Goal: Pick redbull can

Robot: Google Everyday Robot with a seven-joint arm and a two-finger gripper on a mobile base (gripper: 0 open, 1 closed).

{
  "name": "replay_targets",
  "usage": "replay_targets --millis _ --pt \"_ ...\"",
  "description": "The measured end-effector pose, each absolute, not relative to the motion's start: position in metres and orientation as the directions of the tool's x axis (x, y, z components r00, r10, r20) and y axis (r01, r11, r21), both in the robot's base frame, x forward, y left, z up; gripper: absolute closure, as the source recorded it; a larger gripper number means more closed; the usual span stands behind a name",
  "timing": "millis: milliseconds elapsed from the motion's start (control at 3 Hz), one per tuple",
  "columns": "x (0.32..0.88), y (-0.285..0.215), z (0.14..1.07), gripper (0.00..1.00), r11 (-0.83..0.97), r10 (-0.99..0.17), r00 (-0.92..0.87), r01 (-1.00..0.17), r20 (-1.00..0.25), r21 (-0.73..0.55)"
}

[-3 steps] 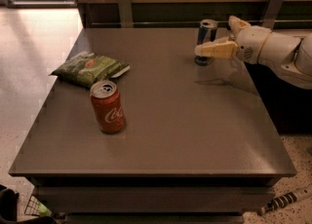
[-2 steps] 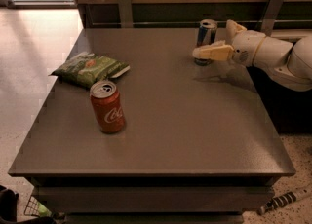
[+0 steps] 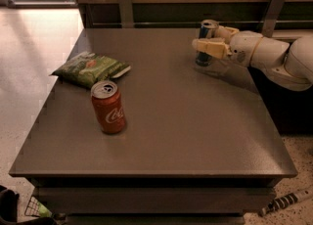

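The redbull can point(image 3: 203, 58), slim and dark blue with a silver top, stands upright near the far right of the grey table point(image 3: 186, 131). My gripper point(image 3: 205, 36) reaches in from the right on a white arm. It is open, with the can between its cream fingers: one finger point(image 3: 210, 48) crosses in front of the can's middle and the other lies behind it. The can's base rests on the table.
A wider red cola can point(image 3: 108, 107) stands front left of centre. A green chip bag point(image 3: 90, 67) lies at the left edge. A wooden wall with metal brackets point(image 3: 272, 9) runs just behind the table. Floor lies to the left.
My gripper has moved a little to the left, so the can now sits deeper between the fingers. The can, the cola can and the bag have not moved.
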State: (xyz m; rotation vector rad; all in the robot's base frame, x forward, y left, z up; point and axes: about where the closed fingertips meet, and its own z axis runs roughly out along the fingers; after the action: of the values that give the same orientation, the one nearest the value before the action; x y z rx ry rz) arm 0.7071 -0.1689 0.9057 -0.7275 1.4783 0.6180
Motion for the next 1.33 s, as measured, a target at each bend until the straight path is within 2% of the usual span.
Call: replay_targets --millis 667,1000,1333 --pt "0.7076 -0.1629 0.9061 0.84 0.644 -0.066 0.016 -0.763 -0.998 -0.055" --pt "0.7079 -0.1599 0.9062 1.00 0.640 -0.066 0.016 -0.766 -0.998 -0.055" --pt "0.7061 -0.1586 0.9122 1.00 0.637 -0.070 0.019 -0.769 -0.997 -0.059"
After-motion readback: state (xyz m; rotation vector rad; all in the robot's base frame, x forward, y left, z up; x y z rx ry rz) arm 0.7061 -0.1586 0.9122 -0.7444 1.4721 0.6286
